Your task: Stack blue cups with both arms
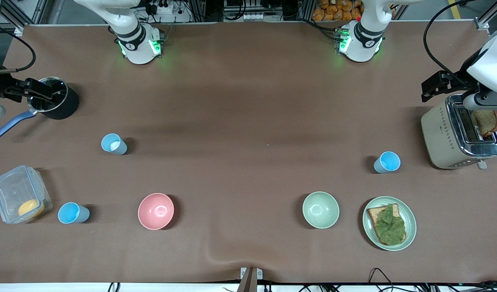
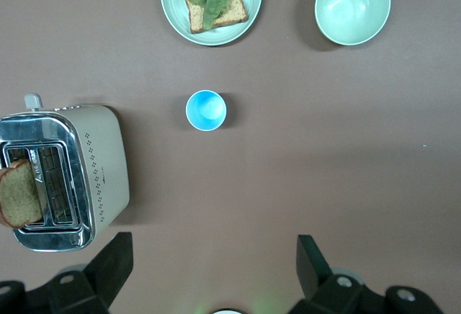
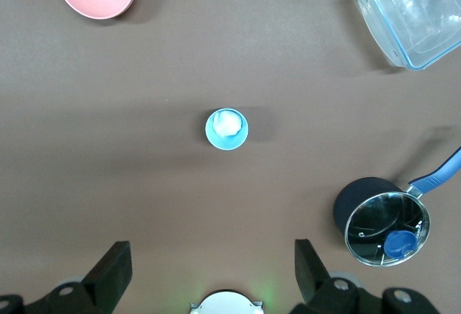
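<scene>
While both arms wait raised, your left gripper [image 2: 209, 274] hangs with fingers apart over bare table beside the toaster [image 1: 459, 136], and your right gripper [image 3: 209, 274] likewise beside the saucepan [image 1: 53, 99]. Three blue cups stand upright and well apart: one [image 1: 113, 144] beneath the right gripper, one [image 1: 73, 213] beside the plastic container [image 1: 19, 194], one [image 1: 387, 162] nearer the toaster.

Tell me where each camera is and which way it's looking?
Front view: high across the table, facing both arm bases, looking down on three blue cups, bowls, plate, toaster and pot.
Left wrist view: on the left arm, looking straight down at one blue cup; the open left gripper shows.
Right wrist view: on the right arm, looking down at another blue cup; the open right gripper shows.
Shared: left wrist and front views both show the green bowl.
</scene>
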Robot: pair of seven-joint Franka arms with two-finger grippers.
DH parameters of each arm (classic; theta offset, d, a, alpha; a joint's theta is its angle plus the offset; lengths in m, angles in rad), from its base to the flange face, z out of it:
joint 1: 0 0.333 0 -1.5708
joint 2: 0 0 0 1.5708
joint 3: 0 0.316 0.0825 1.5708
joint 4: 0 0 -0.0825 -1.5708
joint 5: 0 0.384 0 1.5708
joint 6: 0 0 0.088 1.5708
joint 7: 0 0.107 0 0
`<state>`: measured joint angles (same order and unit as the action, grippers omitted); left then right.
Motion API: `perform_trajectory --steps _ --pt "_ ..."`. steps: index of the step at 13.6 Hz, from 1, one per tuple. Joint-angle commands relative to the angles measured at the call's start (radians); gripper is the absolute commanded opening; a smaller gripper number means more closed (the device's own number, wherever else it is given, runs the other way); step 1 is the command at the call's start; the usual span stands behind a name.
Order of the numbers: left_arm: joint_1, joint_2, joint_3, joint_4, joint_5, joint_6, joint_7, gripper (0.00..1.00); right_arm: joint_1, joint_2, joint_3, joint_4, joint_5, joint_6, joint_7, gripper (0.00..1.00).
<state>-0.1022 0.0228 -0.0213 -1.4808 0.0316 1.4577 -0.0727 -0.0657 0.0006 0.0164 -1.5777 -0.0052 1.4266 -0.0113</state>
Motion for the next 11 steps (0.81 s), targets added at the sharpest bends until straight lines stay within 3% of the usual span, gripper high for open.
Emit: perform_trajectory --steps 1,7,9,11 --pt "0.004 -0.006 -0.005 0.013 -0.013 -0.032 -0.001 1.00 0.009 0.013 -0.003 0.031 0.001 -0.021 0.017 1.00" --pt "0.012 0.049 0.008 -0.007 -0.007 -0.022 0.010 1.00 0.009 0.010 -0.001 0.028 0.001 -0.031 0.017 1.00" --pt "0.015 0.086 0.008 -0.074 0.008 0.062 0.005 1.00 0.009 0.010 -0.001 0.027 0.001 -0.032 0.017 1.00" --pt "0.039 0.082 0.008 -0.200 0.024 0.215 0.005 1.00 0.009 0.012 -0.001 0.027 0.001 -0.028 0.017 1.00"
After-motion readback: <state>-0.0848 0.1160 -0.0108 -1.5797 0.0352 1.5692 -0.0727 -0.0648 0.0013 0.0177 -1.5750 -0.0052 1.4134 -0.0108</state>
